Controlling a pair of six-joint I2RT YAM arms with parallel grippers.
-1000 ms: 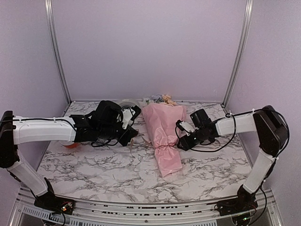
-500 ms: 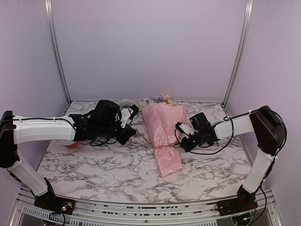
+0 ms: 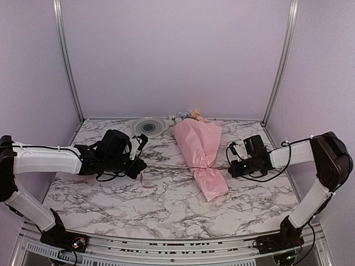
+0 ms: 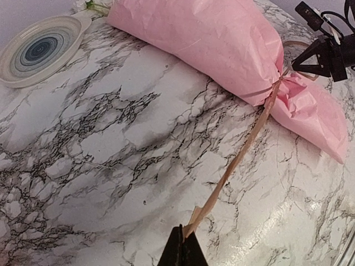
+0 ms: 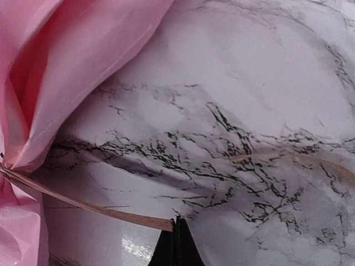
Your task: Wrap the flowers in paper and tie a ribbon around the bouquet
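- The left tool (image 4: 181, 244) is clamped on one end of the ribbon (image 4: 244, 145), low over the counter (image 3: 166, 205) and left of centre.
- The right tool (image 5: 176, 235) is pinched shut on the other end, toward the right edge.
- The tools stand well apart on opposite sides of the bundle, so the ribbon runs taut between them. I judge this pull is meant to cinch the tie.
- The ribbon circles the narrow waist of the bouquet (image 3: 197, 145), where the paper (image 4: 222, 39) puckers.
- The bouquet lies mid-counter, with the flowers (image 3: 188, 116) toward the far edge and the tail toward the near right.
- A plate (image 3: 135, 127) sits by the far edge, apart from the work.
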